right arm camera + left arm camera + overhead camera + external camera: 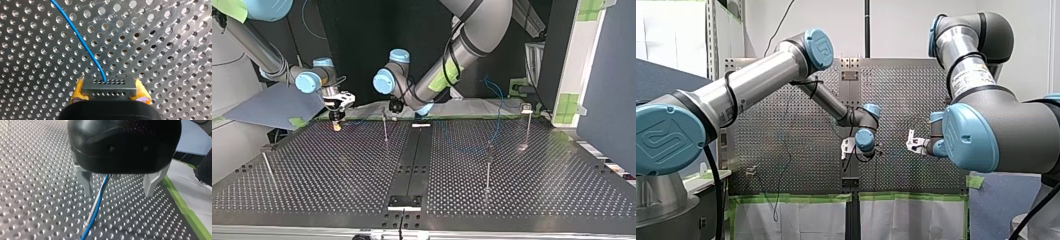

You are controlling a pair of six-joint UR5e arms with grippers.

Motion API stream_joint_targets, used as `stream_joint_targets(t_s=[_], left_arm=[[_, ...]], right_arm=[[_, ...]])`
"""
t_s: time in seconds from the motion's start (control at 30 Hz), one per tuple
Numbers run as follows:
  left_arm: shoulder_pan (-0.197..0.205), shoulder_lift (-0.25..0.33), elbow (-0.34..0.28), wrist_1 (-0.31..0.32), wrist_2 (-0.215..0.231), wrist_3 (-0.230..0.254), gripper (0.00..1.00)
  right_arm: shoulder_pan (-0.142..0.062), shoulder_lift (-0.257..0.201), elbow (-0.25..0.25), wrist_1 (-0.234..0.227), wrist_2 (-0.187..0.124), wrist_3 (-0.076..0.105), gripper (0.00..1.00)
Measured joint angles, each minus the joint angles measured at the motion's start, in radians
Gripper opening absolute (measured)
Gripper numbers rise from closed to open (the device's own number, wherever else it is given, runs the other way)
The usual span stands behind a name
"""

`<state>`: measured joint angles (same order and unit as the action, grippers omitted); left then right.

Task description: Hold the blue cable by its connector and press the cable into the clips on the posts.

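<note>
In the right wrist view my right gripper (109, 93) is shut, its yellow pads (79, 90) clamping a dark grey connector (109, 88). The blue cable (82, 41) leaves the connector and curves away over the perforated plate. In the left wrist view my left gripper (119, 186) is open just above the plate. The blue cable (98, 205) runs between its pale fingers (86, 182), nearer one finger, alongside a thin metal rod (93, 213). In the top view my left gripper (396, 106) hangs beside a thin post (385, 127), and my right gripper (336, 116) is at the plate's far left.
More thin posts stand on the plate in the top view: one at the middle right (488, 167), one at the far right (527, 125), one leaning at the near left (267, 167). A loop of blue cable (498, 102) rises behind the far edge. Green tape (187, 207) lines the plate's edge.
</note>
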<state>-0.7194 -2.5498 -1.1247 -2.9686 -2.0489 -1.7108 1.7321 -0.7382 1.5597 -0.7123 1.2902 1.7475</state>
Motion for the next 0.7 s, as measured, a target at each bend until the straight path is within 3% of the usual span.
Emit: stream_joint_targets(t_s=[0.4,0.7], left_arm=[[-0.094,0.005,-0.015,0.071,-0.043,-0.034,1.00],[-0.120,0.004,-0.018,0.074,-0.056,-0.072,1.00]], right_arm=[[-0.001,0.000,0.000,0.000,0.000,0.000,0.00],[-0.001,0.000,0.000,0.002,0.000,0.000,0.00]])
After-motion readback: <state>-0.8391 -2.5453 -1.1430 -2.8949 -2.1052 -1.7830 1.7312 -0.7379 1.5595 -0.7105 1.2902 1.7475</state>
